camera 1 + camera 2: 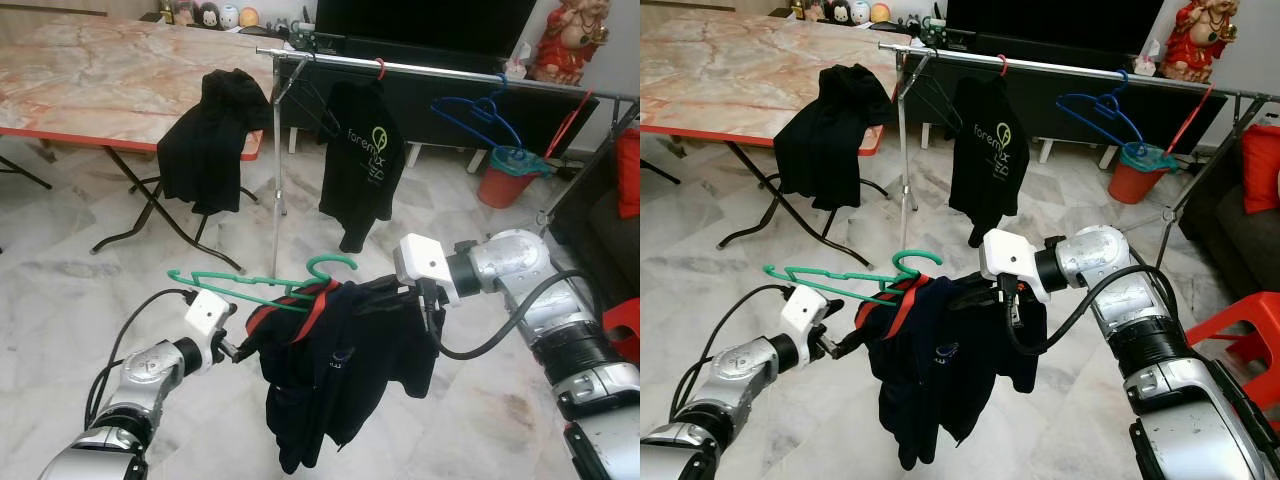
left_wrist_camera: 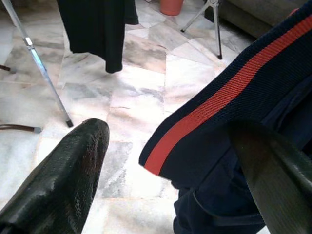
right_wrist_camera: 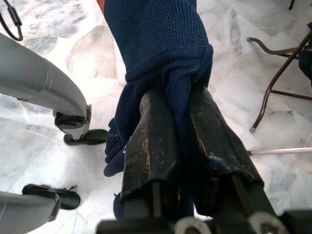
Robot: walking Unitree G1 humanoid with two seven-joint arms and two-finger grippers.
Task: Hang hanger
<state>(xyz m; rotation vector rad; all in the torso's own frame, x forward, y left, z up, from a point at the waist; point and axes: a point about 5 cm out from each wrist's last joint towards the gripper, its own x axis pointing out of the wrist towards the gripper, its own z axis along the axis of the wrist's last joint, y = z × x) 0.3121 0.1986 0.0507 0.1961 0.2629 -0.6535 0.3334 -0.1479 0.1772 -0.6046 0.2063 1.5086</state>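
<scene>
Well in front of the clothes rail [image 1: 450,72], the right tool [image 3: 181,141] pinches the dark shirt [image 1: 340,370] on the green hanger [image 1: 262,281], the left tool [image 2: 161,165] is spread beside it, and the shirt could slide off if tugged.
</scene>
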